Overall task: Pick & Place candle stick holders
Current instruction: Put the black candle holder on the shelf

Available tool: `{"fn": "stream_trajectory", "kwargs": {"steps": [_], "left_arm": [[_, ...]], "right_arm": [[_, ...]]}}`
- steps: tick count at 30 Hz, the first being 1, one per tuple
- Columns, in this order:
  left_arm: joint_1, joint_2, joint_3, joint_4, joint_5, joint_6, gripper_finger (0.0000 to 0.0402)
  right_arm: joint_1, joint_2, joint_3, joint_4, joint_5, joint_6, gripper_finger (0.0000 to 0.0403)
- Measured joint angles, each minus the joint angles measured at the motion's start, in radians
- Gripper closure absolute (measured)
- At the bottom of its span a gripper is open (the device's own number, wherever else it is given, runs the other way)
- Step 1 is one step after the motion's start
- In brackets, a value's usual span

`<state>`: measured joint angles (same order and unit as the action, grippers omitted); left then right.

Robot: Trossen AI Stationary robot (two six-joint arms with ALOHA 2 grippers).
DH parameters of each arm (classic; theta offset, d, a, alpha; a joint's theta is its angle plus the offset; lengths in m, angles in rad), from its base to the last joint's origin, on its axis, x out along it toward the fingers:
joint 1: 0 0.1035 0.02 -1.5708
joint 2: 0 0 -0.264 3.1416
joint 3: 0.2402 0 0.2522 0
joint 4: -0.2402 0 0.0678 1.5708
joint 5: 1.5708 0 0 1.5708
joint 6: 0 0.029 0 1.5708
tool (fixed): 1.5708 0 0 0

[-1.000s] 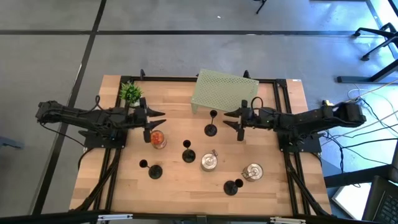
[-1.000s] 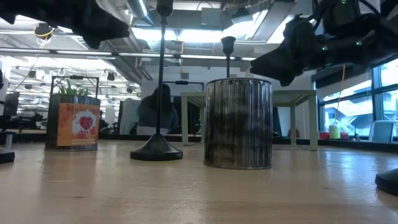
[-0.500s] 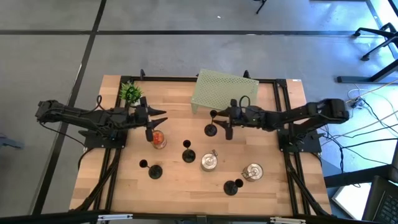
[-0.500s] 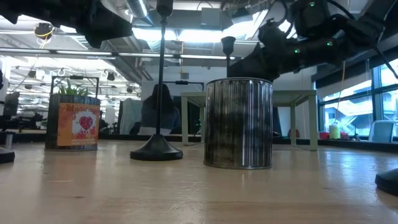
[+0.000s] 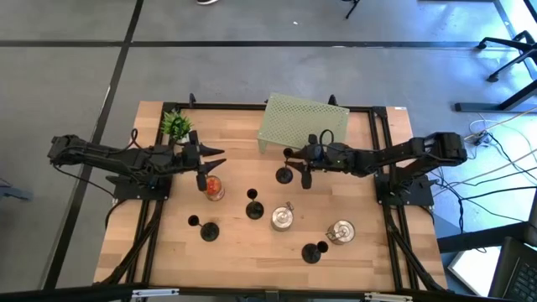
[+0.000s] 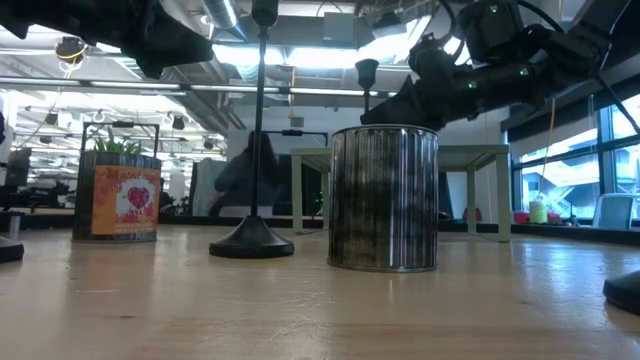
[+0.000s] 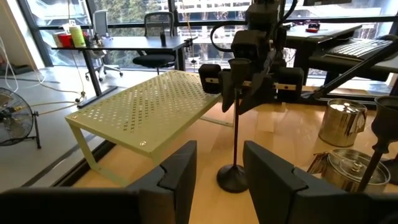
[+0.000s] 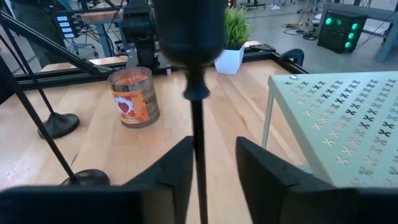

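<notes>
Four slim black candlestick holders stand upright on their round bases on the wooden table: one (image 5: pixel 285 174) near the green rack, one (image 5: pixel 253 210) mid-table, one (image 5: pixel 208 231) at the near left and one (image 5: pixel 313 252) at the near right. My right gripper (image 5: pixel 295 165) is open. Its fingers stand on either side of the first holder's thin stem (image 8: pixel 198 149), just below the cup (image 8: pixel 189 25), without touching it. My left gripper (image 5: pixel 216 161) is open and empty above an orange candle jar. It faces that same holder (image 7: pixel 235 177).
A green perforated rack (image 5: pixel 302 124) stands at the far middle of the table. A small potted plant (image 5: pixel 176 126) stands at the far left. The orange jar (image 5: pixel 214 188) sits below my left gripper. Two silver tins (image 5: pixel 282 218) (image 5: pixel 340 232) stand nearer the front edge.
My right gripper has gone toward the table's left, up to the candlestick holder near the green rack. Its open fingers now stand around the holder's stem. The holder has not moved.
</notes>
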<state>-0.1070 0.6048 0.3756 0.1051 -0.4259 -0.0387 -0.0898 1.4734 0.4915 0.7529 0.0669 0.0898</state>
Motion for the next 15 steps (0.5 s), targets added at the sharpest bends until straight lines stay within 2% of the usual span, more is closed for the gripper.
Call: {"fn": "stream_trajectory", "kwargs": {"steps": [7, 15], "left_arm": [[0.000, 0.000, 0.000, 0.000, -0.003, 0.040, 0.0274], [0.000, 0.000, 0.000, 0.000, -0.003, 0.043, 0.0274]], "right_arm": [[0.000, 0.000, 0.000, 0.001, 0.000, -0.002, 0.0361], [0.002, -0.001, 0.001, 0.049, -0.008, 0.022, 0.0365]]}}
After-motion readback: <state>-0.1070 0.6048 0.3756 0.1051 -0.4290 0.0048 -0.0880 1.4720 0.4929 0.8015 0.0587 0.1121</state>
